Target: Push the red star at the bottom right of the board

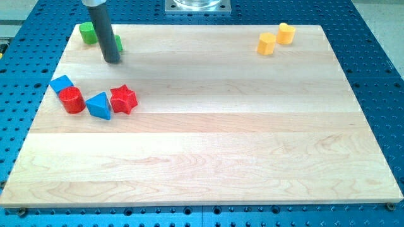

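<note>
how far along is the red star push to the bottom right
Done: nothing visible yet. The red star sits at the board's left, touching the blue triangle. In hand: my tip is near the view's top left, above the star and apart from it, beside a green block. Left: reaching the star and pushing it to the bottom right.

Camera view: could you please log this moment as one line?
my tip: upper left, above cluster | red star: untouched, beside blue triangle | goal corner: not reached
</note>
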